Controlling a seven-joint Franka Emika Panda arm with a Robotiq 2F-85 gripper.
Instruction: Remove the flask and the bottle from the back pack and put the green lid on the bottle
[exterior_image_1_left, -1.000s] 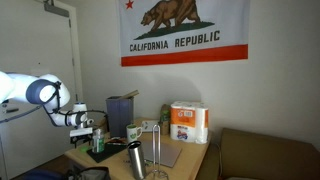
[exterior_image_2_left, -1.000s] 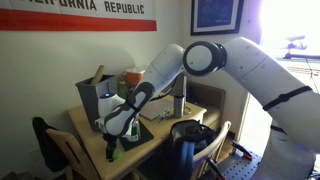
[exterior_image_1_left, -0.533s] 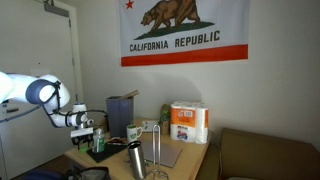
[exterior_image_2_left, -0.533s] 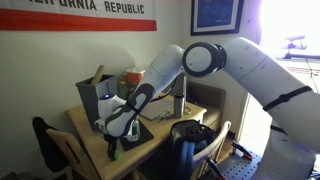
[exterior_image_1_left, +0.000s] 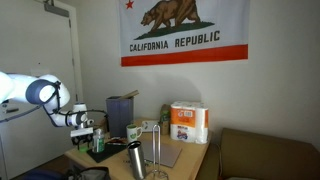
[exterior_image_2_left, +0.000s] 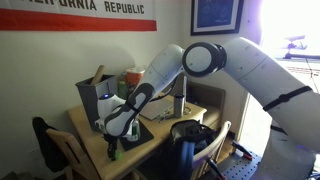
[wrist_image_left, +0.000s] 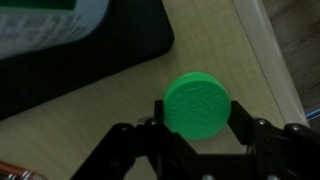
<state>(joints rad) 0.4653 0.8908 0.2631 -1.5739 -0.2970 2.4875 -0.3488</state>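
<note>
In the wrist view my gripper (wrist_image_left: 197, 118) is shut on the round bright green lid (wrist_image_left: 197, 103), one finger pressed against each side. The lid hides whatever is under it there. In both exterior views the gripper (exterior_image_1_left: 96, 133) (exterior_image_2_left: 112, 138) points down over the green lid (exterior_image_2_left: 112, 153) near the table's edge. The tall silver-grey flask (exterior_image_1_left: 135, 160) (exterior_image_2_left: 181, 103) stands upright on the table, apart from the gripper. The black back pack (exterior_image_2_left: 190, 134) sits low beside the table.
A white-and-green mug (exterior_image_1_left: 133, 132) (wrist_image_left: 40, 25) stands behind a flat black pad (wrist_image_left: 110, 55). A grey box (exterior_image_1_left: 120, 113), a metal paper-towel holder (exterior_image_1_left: 160, 158) and a paper-towel pack (exterior_image_1_left: 188, 122) also stand on the wooden table (wrist_image_left: 120, 110). A chair (exterior_image_2_left: 48, 140) is near the table's corner.
</note>
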